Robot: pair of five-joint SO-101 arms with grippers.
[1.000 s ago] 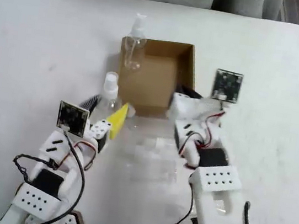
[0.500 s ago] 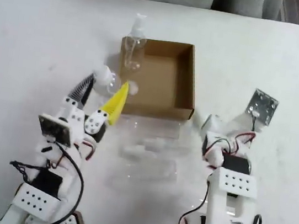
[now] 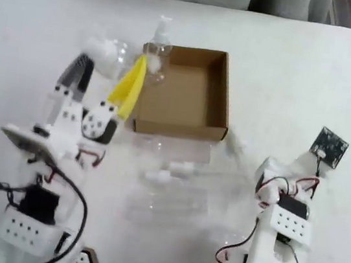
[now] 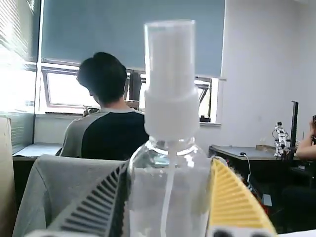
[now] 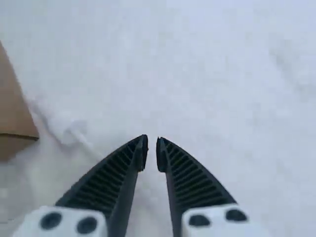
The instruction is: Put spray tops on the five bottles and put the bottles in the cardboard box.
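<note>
My left gripper [image 3: 112,58] is raised left of the cardboard box [image 3: 217,91], shut on a clear bottle [image 4: 165,197] that carries a white spray top [image 4: 169,84]. The bottle sits upright between the black finger and the yellow finger [image 4: 237,202]. Another bottle with a spray top [image 3: 157,49] stands at the box's far left corner. Clear bottles [image 3: 176,174] lie on the table in front of the box. My right gripper [image 5: 151,150] is shut just above the bare table, right of the box, holding nothing. A loose spray top [image 5: 71,129] lies near the box's corner [image 5: 15,123].
The right arm [image 3: 278,214] stands near the front right of the white table [image 3: 313,79]. Beyond the table's far edge, the left wrist view shows a chair back [image 4: 54,187].
My left arm has lifted the bottle off the table and carried it farther away, to the box's left side. The right arm has drawn back from the box toward the right.
</note>
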